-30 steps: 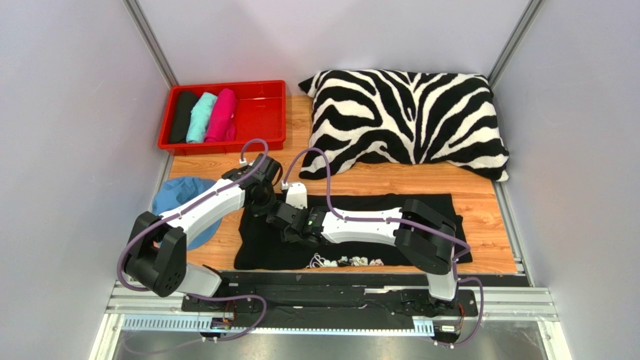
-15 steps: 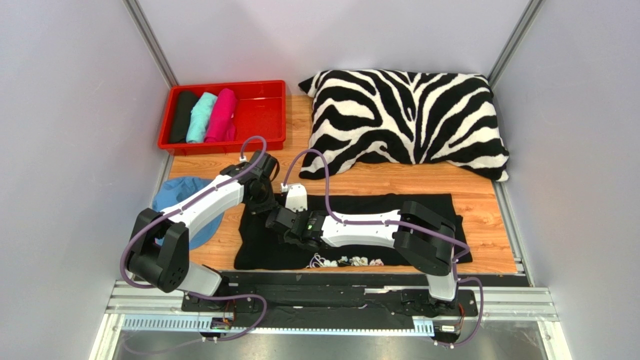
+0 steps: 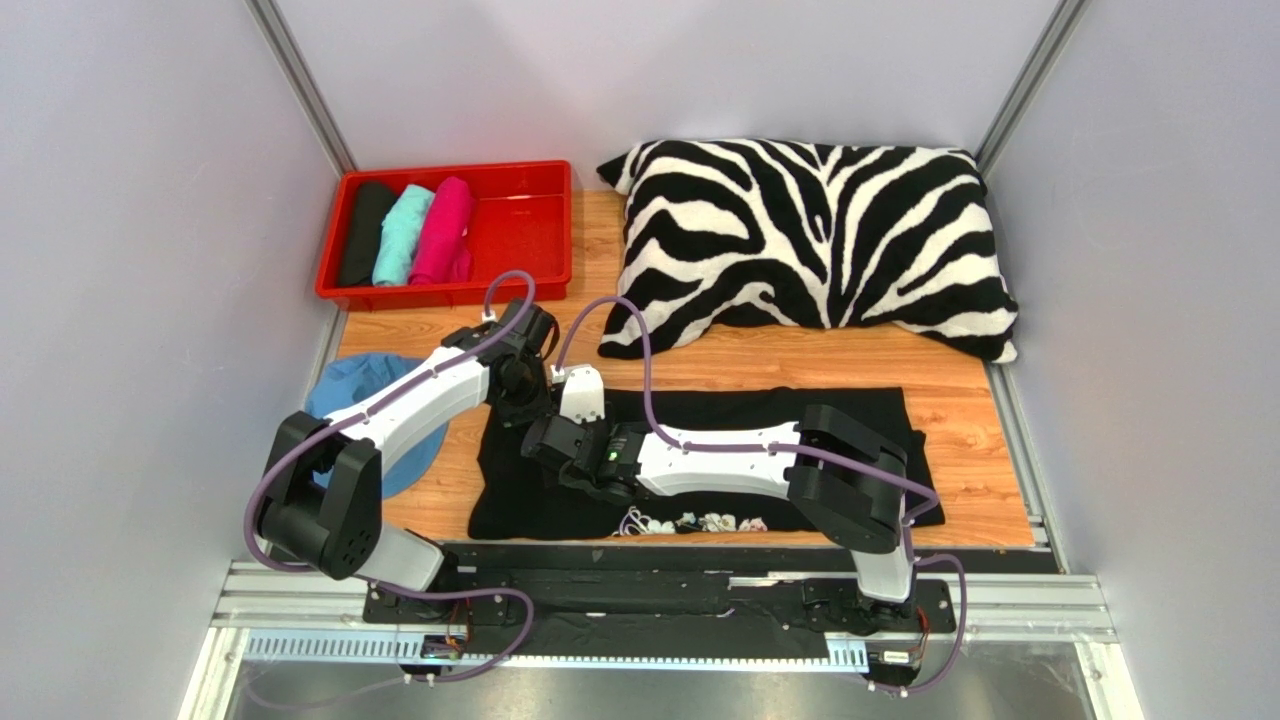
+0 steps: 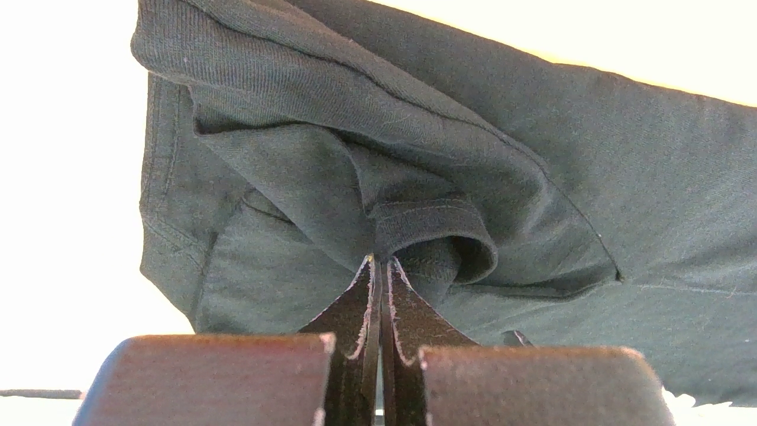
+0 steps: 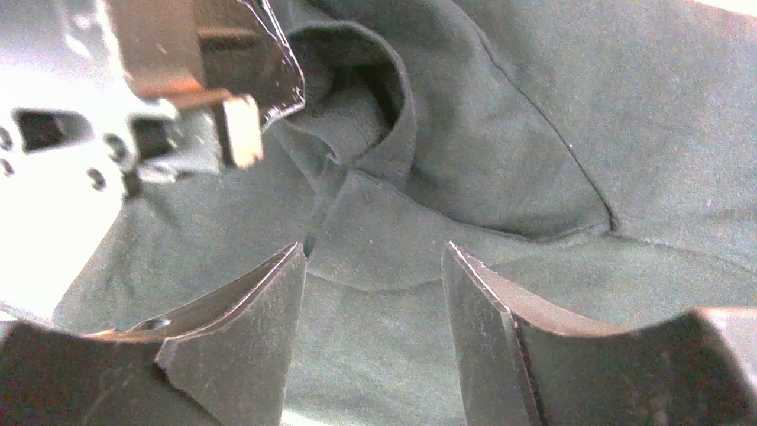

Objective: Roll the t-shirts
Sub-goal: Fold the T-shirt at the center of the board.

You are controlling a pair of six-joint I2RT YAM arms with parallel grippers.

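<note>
A large black t-shirt (image 3: 751,428) lies flat on the wooden table, its small white print (image 3: 691,522) at the near edge. Both grippers meet over its left end. My left gripper (image 3: 529,402) (image 4: 382,259) is shut, pinching a raised fold of the shirt's hem (image 4: 431,240). My right gripper (image 3: 544,444) (image 5: 373,257) hovers just beside it, open, with flat black cloth (image 5: 498,169) under the gap and nothing between the fingers. Rolled black (image 3: 364,233), teal (image 3: 403,233) and pink (image 3: 445,230) t-shirts lie side by side in the red tray (image 3: 526,225).
A zebra-striped pillow (image 3: 812,240) fills the back right of the table. A blue cloth (image 3: 349,393) lies at the left edge under the left arm. Grey walls close in on both sides, and the arms' base rail (image 3: 661,600) runs along the near edge.
The right gripper's jaws have spread wider and it has slid a little to the left. The left gripper has stayed shut and shifted slightly left and back with the fold.
</note>
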